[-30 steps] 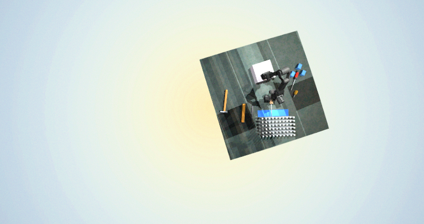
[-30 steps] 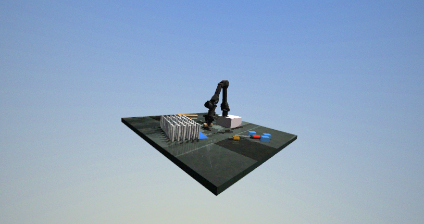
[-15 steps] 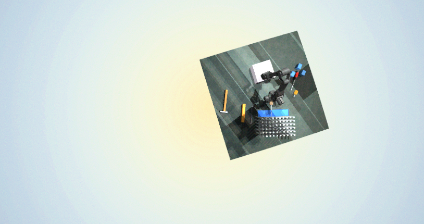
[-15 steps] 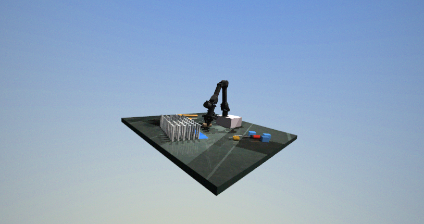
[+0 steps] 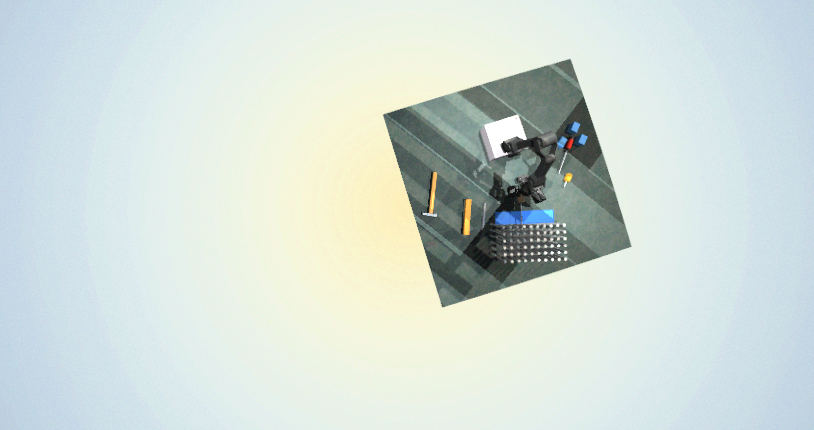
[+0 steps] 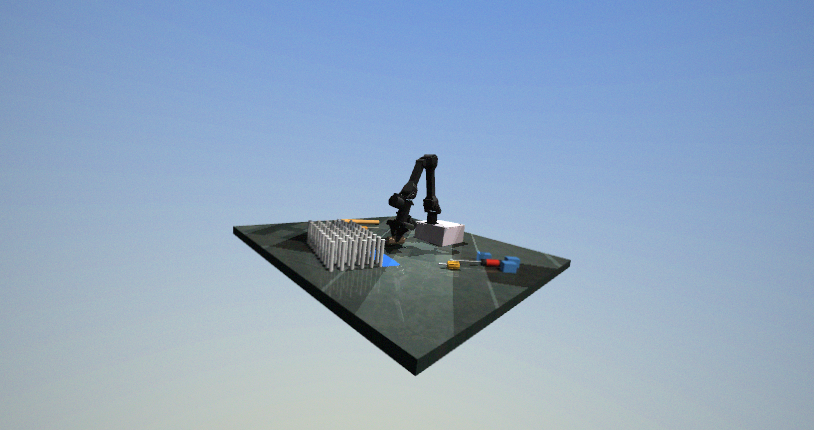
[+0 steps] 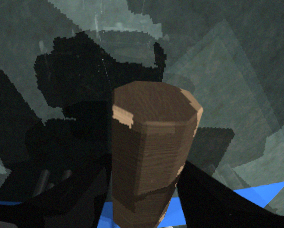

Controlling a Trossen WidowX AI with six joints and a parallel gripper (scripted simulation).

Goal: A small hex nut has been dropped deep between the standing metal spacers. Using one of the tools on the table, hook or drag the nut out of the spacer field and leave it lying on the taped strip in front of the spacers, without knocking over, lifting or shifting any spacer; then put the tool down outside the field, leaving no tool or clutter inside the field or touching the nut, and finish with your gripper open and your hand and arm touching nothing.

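My gripper (image 5: 518, 198) (image 6: 396, 240) (image 7: 144, 162) is shut on the wooden handle (image 7: 155, 145) of a tool, in front of the blue taped strip (image 5: 543, 215) (image 6: 389, 261) (image 7: 271, 194). The handle's blunt end faces the wrist camera. A thin shaft seems to reach from it over the strip toward the spacers in the top view; its tip cannot be made out. The metal spacers (image 5: 564, 224) (image 6: 332, 255) stand upright in rows behind the strip. The hex nut cannot be made out in any view.
A hammer (image 5: 432, 194), an orange bar (image 5: 467, 216) and a thin grey rod (image 5: 484, 215) lie on one side of the field. A red-handled screwdriver (image 5: 569, 143) (image 6: 491, 262), a yellow-handled one (image 5: 568, 177) (image 6: 453, 265) and blue blocks (image 5: 580, 140) (image 6: 508, 266) lie opposite. The arm stands on a white box (image 5: 498, 128) (image 6: 449, 235).
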